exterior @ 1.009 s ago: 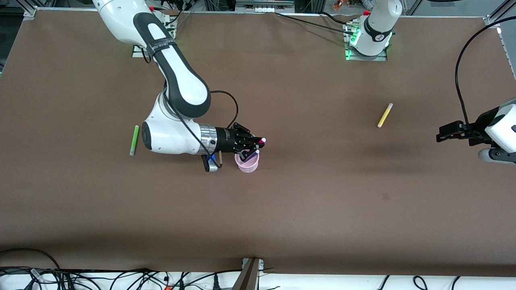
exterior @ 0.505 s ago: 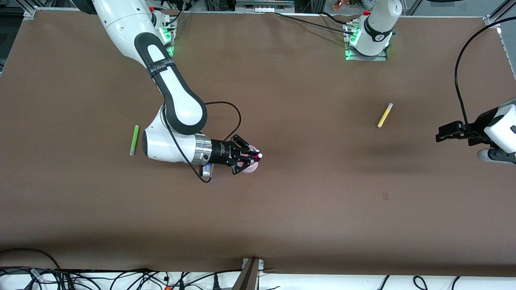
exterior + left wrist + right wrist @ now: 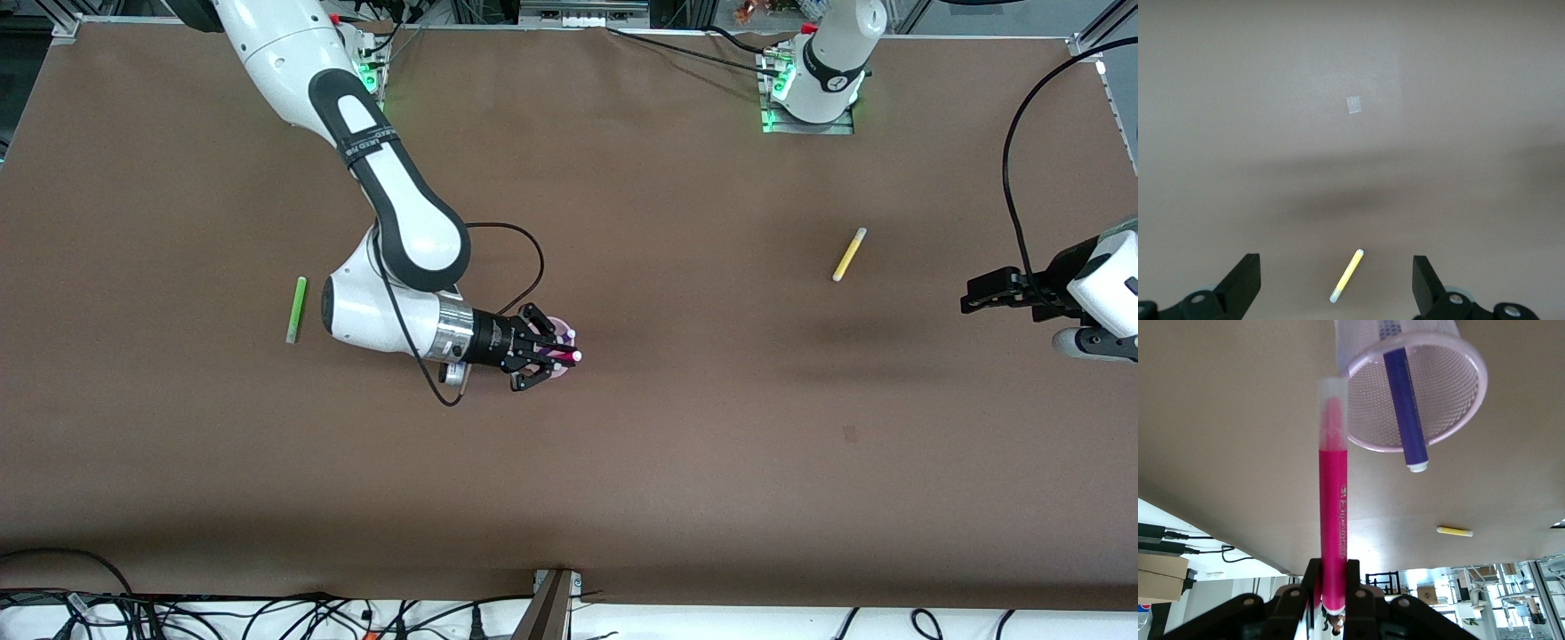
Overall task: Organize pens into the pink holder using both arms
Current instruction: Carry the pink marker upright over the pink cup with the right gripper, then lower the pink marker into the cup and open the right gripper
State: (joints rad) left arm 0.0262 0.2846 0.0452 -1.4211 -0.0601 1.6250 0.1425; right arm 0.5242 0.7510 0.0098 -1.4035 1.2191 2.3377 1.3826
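The right gripper (image 3: pixel 544 357) is clamped on the magenta pen (image 3: pixel 1331 500), fingers pinching its upper end, and hangs over the pink holder (image 3: pixel 558 327) near the middle of the table, toward the right arm's end. In the right wrist view the pen's clear-capped tip sits at the holder's rim (image 3: pixel 1358 440), not plainly inside the mouth. That is the main risk: if the fingers let go with the tip on or outside the rim, the pen will likely slide down the outer wall onto the table, or tip the light cup over.

The dark purple pen (image 3: pixel 1405 403) already leans in the holder, its pale end poking out past the rim. It narrows the free opening, so the magenta pen could knock against it and jam or lever it out. A sideways push from the gripper could also shove the holder along the table.

Further out, the green pen (image 3: pixel 296 308) lies on the table toward the right arm's end, well apart from the holder. The yellow pen (image 3: pixel 849 254) lies toward the left arm's end, farther from the front camera than the holder. The left gripper (image 3: pixel 987 293) waits over that end of the table, fingers spread wide and empty.
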